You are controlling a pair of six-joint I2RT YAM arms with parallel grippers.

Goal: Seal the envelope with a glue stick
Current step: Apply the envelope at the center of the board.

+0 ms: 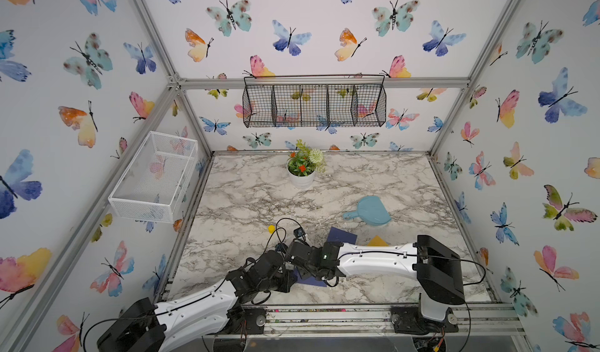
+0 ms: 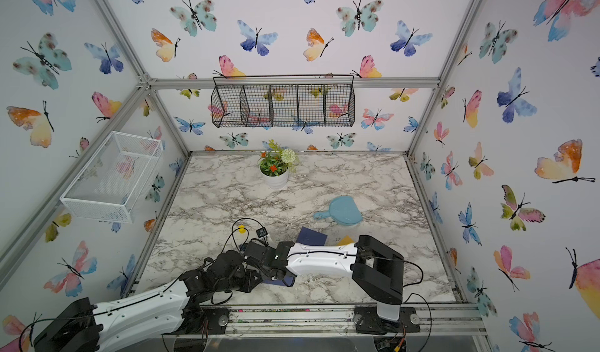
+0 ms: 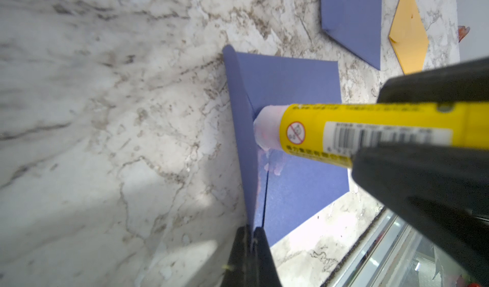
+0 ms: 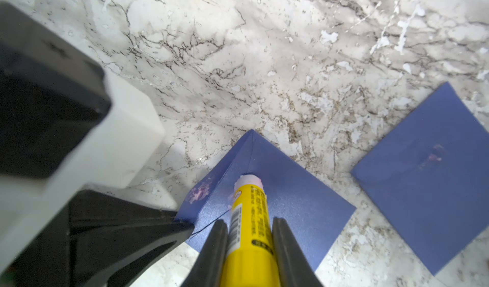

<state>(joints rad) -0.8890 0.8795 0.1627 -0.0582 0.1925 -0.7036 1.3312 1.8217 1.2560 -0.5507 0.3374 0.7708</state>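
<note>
**Glue tip in the crease, flap pinched upright**

Left side first. My left gripper (image 3: 250, 232) is clamped on the flap (image 3: 239, 129) of the blue envelope (image 3: 296, 87). The jaws are closed with only that paper edge between them, standing the flap up off the envelope's body. Ahead of those jaws, along the fold, the white tip of the glue stick (image 3: 370, 129) presses right where the flap meets the body. A pale smear (image 4: 199, 193) shows on the flap's inner face, just beside my left fingertips.

Over to my right gripper (image 4: 250, 223). Its jaws are shut on the yellow barrel, and the tip pokes out past them, down onto the paper.

Now the dangers, as I judge them. If I push too hard, the soft tip mashes, or the envelope skates on the marble table (image 4: 238, 60), since only a thin pinch anchors it. If I drag toward my left jaws, I could glue my own fingertips or tear the crease. If I let the flap drop early, it sticks crooked.

And the pose. In both top views my left arm (image 1: 194, 308) reaches in low from the near corner. My right arm (image 1: 376, 259) lies almost level across the front, and the two wrists are nearly meeting. A small yellow thing, likely the cap (image 1: 271, 228), lies beyond my left wrist. A second envelope (image 4: 428, 177) lies apart, off to the side of my right jaws.
</note>
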